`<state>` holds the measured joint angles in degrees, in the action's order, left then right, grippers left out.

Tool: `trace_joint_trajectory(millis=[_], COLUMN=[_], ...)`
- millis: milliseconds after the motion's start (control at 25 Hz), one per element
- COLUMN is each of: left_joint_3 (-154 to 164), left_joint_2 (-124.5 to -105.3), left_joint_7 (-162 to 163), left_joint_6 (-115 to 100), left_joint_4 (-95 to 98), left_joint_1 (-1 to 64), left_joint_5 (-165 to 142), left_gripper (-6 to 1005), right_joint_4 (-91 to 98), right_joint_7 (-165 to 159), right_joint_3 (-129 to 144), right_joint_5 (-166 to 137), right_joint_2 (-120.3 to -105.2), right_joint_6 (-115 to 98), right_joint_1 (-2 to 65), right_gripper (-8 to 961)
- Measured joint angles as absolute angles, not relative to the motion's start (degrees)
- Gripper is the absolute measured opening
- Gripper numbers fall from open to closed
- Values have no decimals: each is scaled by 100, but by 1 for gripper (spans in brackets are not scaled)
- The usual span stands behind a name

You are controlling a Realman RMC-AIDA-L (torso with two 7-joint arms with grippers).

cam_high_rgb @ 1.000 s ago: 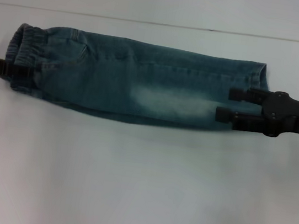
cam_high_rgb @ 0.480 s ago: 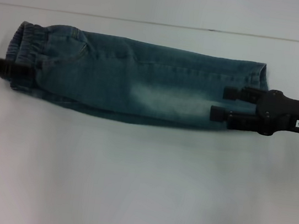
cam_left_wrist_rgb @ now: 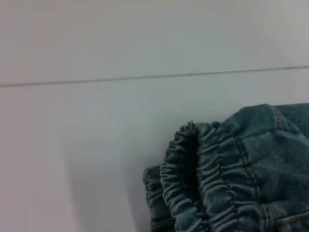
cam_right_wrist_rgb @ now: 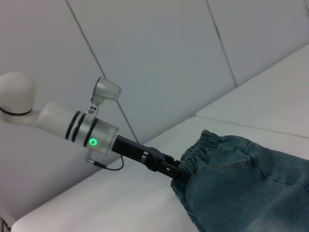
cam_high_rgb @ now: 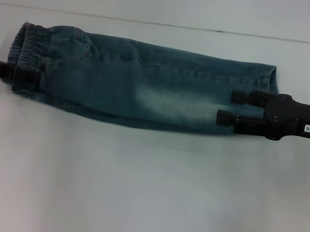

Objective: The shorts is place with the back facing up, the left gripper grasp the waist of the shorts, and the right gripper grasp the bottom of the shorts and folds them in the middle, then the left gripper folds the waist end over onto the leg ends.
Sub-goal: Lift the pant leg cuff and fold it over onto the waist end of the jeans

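The shorts (cam_high_rgb: pixel 147 92) lie folded lengthwise into a long denim strip on the white table (cam_high_rgb: pixel 144 195). The gathered waist (cam_high_rgb: pixel 29 46) is at the left end and the leg ends (cam_high_rgb: pixel 270 80) at the right. My left gripper (cam_high_rgb: pixel 25 74) is shut on the waist's near edge. The right wrist view shows that grip on the waist (cam_right_wrist_rgb: pixel 203 145) from the far side, with the left gripper (cam_right_wrist_rgb: pixel 175 171) pinching the band. The left wrist view shows only the ruffled waist (cam_left_wrist_rgb: pixel 193 183). My right gripper (cam_high_rgb: pixel 225 106) stands open over the leg end, with its fingers spread above the denim.
A seam line (cam_high_rgb: pixel 168 24) runs across the white table behind the shorts. The left arm's white wrist with a green light (cam_right_wrist_rgb: pixel 91 133) reaches in from the left. White wall panels stand behind it.
My right gripper has slid a little to the left along the shorts, with its fingers still spread. The left gripper and the shorts have barely moved.
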<state>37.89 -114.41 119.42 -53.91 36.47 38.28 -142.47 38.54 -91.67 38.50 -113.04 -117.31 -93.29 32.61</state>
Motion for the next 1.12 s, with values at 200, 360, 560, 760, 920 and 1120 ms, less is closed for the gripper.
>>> trace_joint_trajectory(millis=[200, 360, 560, 760, 920, 1120], left_joint_3=[3961, 4019, 4031, 4034, 4035, 4035], left_joint_2=[-11484, -11499, -11523, -11549, -11564, -11568], left_joint_7=[11889, 11836, 11833, 11828, 11822, 11821], left_joint_6=[-5490, -5595, -5664, -5791, -5936, -6073], left_joint_4=[3814, 3854, 3922, 4054, 4200, 4270], left_joint_1=[3730, 3711, 3701, 3672, 3609, 3597], left_joint_5=[-14248, -14247, -14227, -14237, -14226, -14240], left_gripper=[765, 605, 555, 505, 458, 381], right_joint_4=[3773, 3771, 3770, 3770, 3770, 3770], right_joint_7=[-9158, -9158, -9158, -9158, -9158, -9152], right_joint_3=[3858, 3858, 3878, 3962, 3989, 3991], right_joint_5=[-11303, -11303, -11303, -11303, -11303, -11303], right_joint_2=[-11729, -11727, -11724, -11727, -11730, -11732], right_joint_6=[-9281, -9269, -9234, -9190, -9186, -9184], right_joint_1=[3261, 3261, 3290, 3297, 3305, 3305], right_gripper=[948, 947, 947, 948, 948, 948])
